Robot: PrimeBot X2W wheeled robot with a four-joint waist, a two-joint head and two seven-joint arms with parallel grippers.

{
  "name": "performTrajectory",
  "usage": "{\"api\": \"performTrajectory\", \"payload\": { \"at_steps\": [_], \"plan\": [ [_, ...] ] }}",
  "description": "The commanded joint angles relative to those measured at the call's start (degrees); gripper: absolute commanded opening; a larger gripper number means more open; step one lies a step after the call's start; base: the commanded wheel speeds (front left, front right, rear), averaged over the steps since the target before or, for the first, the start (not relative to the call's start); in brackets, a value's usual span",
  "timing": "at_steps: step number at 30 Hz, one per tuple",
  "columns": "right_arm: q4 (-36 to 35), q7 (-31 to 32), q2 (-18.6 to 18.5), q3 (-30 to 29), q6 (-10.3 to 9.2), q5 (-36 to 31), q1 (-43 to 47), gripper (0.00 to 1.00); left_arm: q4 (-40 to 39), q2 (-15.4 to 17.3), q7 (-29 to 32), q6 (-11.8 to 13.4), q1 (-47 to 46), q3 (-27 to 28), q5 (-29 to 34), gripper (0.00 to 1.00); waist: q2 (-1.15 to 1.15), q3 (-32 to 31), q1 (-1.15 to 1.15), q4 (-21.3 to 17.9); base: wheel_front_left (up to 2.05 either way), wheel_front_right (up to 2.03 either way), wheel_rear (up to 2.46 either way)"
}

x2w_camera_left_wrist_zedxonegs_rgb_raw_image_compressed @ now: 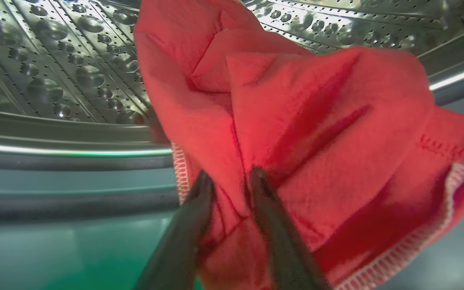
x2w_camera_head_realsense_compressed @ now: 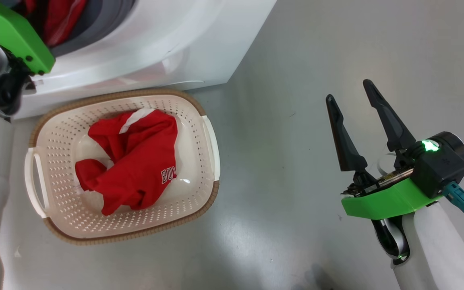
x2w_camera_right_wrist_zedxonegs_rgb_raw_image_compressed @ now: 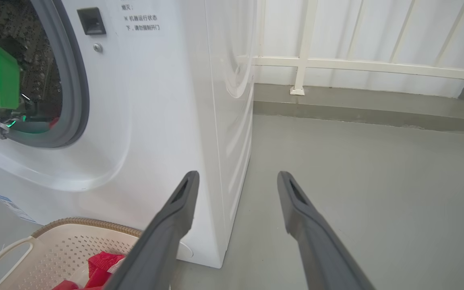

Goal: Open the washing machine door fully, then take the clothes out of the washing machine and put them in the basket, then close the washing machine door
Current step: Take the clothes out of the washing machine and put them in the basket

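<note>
- Pulling the red garment [x2w_camera_left_wrist_zedxonegs_rgb_raw_image_compressed: 296, 121] out of the steel drum [x2w_camera_left_wrist_zedxonegs_rgb_raw_image_compressed: 54, 72] looks like the job right now. Where is it?
- It is inside the washing machine [x2w_camera_head_realsense_compressed: 155, 44], bunched up near the front edge of the drum. The left gripper [x2w_camera_left_wrist_zedxonegs_rgb_raw_image_compressed: 230, 172] has a fold of it between its two fingers and looks to be pinching it.
- How should it pull?
- Squeeze tight first. Then come back slow and straight, out through the round hole. Lift a little so the cloth goes over the grey rubber seal [x2w_camera_right_wrist_zedxonegs_rgb_raw_image_compressed: 77, 92] and does not catch on it.
- What if a bit hangs down?
- Lift it high before going across to the basket [x2w_camera_head_realsense_compressed: 54, 161], so nothing drags on the floor. The basket sits on the floor just beside the front of the machine. Another red garment [x2w_camera_head_realsense_compressed: 135, 161] with white letters lies in it already. Drop the new one on top, in the middle.
- And the other hand?
- The right gripper [x2w_camera_head_realsense_compressed: 348, 89] hangs over the grey floor, well apart from the basket. Its fingers are spread wide and hold nothing. I think it should stay out of the way.
</note>
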Motion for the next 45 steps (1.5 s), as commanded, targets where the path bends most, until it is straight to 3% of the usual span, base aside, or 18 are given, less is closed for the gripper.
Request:
{"api": "performTrajectory", "payload": {
  "at_steps": [1,9,25,36,45],
  "plan": [
    [-1.03,-0.37,-0.03,1.24,0.28,1.38,0.14,1.0,-0.92,2.07,-0.49,-0.19,-0.73,0.58,-0.41,0.0,0.0,-0.15,0.0,0.08,0.0,0.0,0.0],
    [-0.23,-0.37,-0.03,1.08,0.28,1.26,0.43,1.0,-2.66,2.04,-4.94,-0.37,0.0,-0.99,-1.01,0.0,0.0,-1.42,0.0,1.18,0.0,0.0,0.0],
    [0.7,-0.37,-0.03,0.73,0.28,0.71,0.96,1.0,-6.16,3.77,-23.73,1.6,6.47,-3.32,4.54,0.0,0.0,-5.24,0.0,4.25,0.0,0.0,0.0],
    [1.22,-0.37,-0.03,-0.35,0.28,0.36,2.2,1.0,-22.86,2.7,-25.98,5.77,19.38,2.32,7.75,0.0,0.0,-10.08,0.0,6.4,0.0,0.0,0.0],
    [1.78,-0.37,-0.03,-1.27,0.28,1.53,4.65,1.0,-33.8,0.34,-25.99,7.08,32.09,6.03,10.0,0.0,0.0,-15.58,0.0,7.95,0.0,0.0,0.0]
  ]
}}
